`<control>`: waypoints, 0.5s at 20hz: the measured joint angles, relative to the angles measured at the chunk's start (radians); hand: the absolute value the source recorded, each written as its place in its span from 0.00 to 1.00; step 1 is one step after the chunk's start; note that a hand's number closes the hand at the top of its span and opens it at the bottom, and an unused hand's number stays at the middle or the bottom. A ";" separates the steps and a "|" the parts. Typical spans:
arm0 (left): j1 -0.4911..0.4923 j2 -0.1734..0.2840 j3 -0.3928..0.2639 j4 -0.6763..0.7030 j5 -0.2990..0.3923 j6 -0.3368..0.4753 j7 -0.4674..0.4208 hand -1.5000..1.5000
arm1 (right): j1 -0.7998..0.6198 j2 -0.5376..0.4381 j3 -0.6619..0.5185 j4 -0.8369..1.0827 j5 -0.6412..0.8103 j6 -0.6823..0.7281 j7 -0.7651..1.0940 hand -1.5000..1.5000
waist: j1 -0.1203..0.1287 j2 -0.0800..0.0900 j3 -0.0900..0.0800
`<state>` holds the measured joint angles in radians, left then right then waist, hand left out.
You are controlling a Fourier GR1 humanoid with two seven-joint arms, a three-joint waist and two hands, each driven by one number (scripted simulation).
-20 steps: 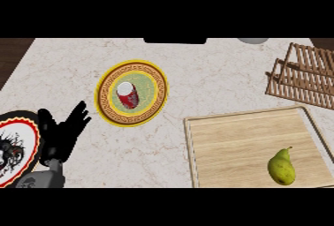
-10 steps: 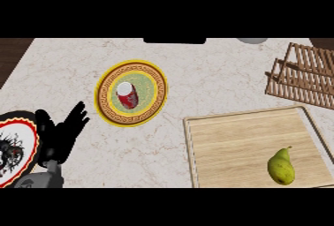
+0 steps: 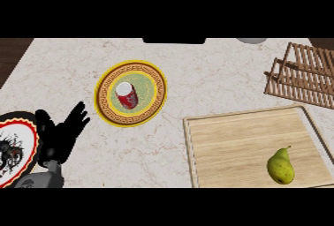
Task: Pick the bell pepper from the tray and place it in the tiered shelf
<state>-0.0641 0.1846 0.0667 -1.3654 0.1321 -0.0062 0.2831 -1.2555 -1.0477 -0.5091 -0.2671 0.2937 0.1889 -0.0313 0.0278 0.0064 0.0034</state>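
A yellow-green, pear-shaped fruit (image 3: 280, 165) lies on the wooden tray (image 3: 228, 141) at the lower right, near the tray's right side. The brown slatted tiered shelf (image 3: 303, 75) stands at the upper right of the counter. My left hand (image 3: 60, 137) rests at the lower left with its fingers straight and pointing up, holding nothing, far from the tray. My right hand does not show.
A yellow-rimmed plate (image 3: 108, 101) carries a red can (image 3: 126, 95) standing on it, left of centre. Part of a red, white and black plate (image 3: 13, 145) sits at the left edge beside my left hand. A dark object (image 3: 174, 40) and a pale round thing (image 3: 251, 40) sit at the far edge.
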 measured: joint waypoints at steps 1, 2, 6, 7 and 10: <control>-0.005 -0.008 -0.004 0.004 -0.008 0.011 0.000 0.50 | 0.003 -0.005 -0.019 0.009 -0.018 -0.004 0.004 0.00 | -0.002 0.000 0.001; -0.007 -0.008 -0.003 0.008 -0.010 0.012 0.000 0.50 | -0.005 -0.004 -0.032 0.009 -0.030 -0.020 0.019 0.00 | -0.002 0.000 0.001; -0.006 -0.008 -0.004 0.003 -0.011 0.008 -0.005 0.50 | -0.007 -0.047 -0.075 0.013 -0.060 -0.087 0.043 0.00 | 0.001 0.001 0.001; -0.003 -0.012 -0.008 -0.005 -0.013 0.009 -0.004 0.50 | -0.003 -0.065 -0.080 0.012 -0.060 -0.105 0.046 0.00 | 0.003 0.002 0.001; -0.008 -0.011 -0.009 -0.005 -0.012 0.005 0.003 0.50 | 0.019 -0.117 -0.100 0.022 -0.065 -0.156 0.057 0.00 | 0.003 0.005 0.001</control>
<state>-0.0718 0.1740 0.0582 -1.3708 0.1198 -0.0008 0.2861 -1.2367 -1.1649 -0.6094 -0.2446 0.2284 0.0328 0.0256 0.0308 0.0112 0.0043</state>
